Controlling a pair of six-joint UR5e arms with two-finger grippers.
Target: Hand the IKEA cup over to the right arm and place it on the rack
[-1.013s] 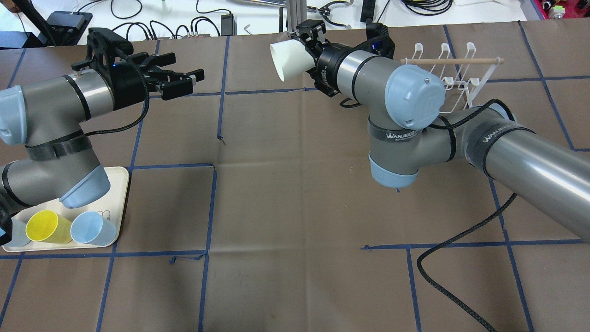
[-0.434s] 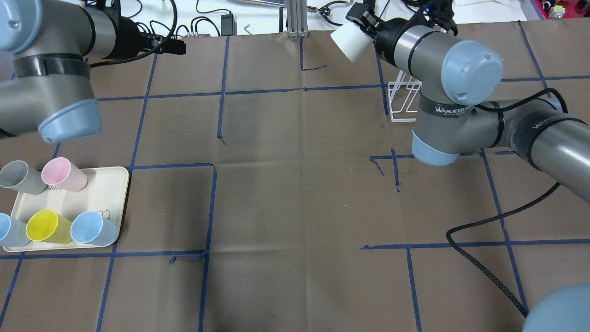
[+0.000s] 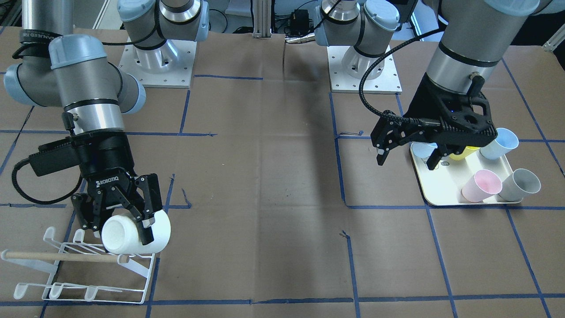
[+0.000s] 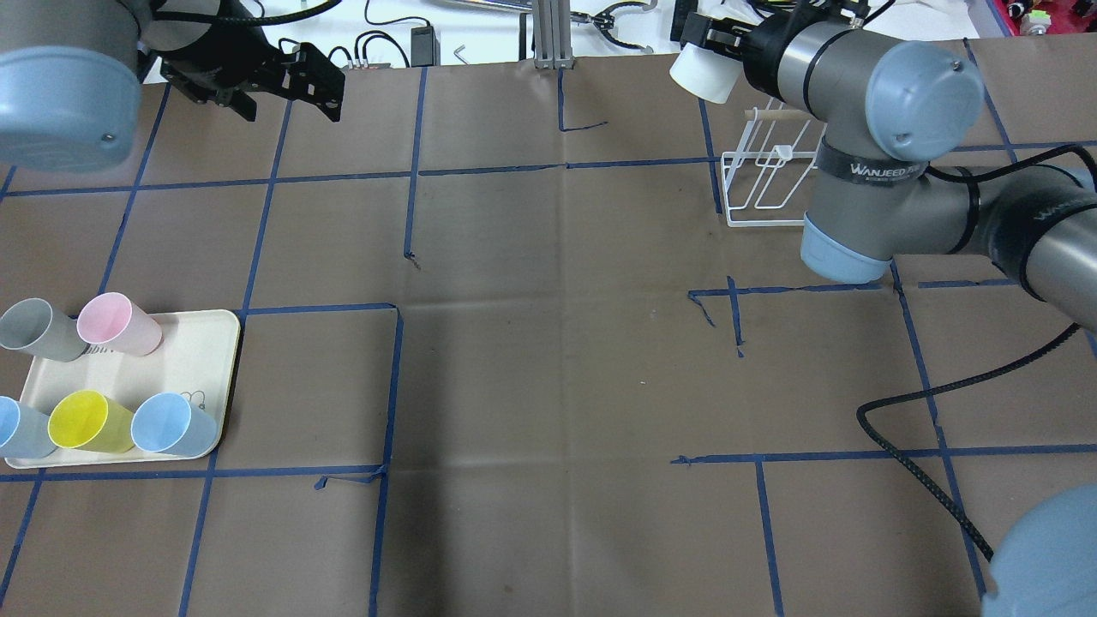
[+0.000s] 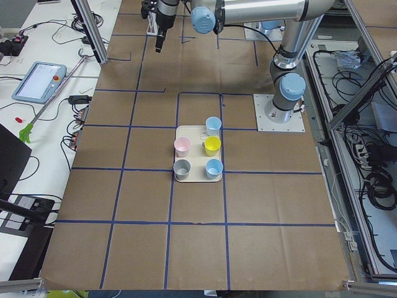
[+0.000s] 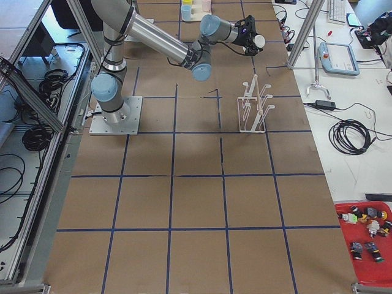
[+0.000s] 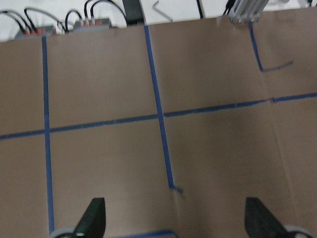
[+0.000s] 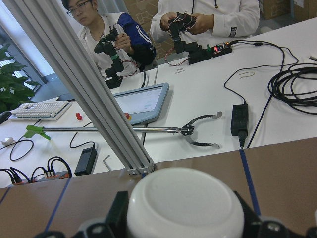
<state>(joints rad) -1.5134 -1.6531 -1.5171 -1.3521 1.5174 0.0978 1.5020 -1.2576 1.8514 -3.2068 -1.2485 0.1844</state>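
Brown-papered table (image 3: 273, 176), blue tape grid. Right arm (image 3: 84, 101) is nearer the rack (image 3: 88, 282); left is well apart. Right claw (image 3: 123, 229) pinches the white cup (image 3: 132, 236) on its side, long axis roughly level, just above the dowel (image 3: 62, 256) end. Left claw (image 3: 406, 163) spread, empty.

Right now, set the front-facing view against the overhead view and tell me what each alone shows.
Only front-facing: both arms' pale square base plates. Only overhead: the cable-strewn white bench. Both: the right gripper shut on the white plastic cup, the white wire rack, the cream tray of pastel cups, the open left gripper.
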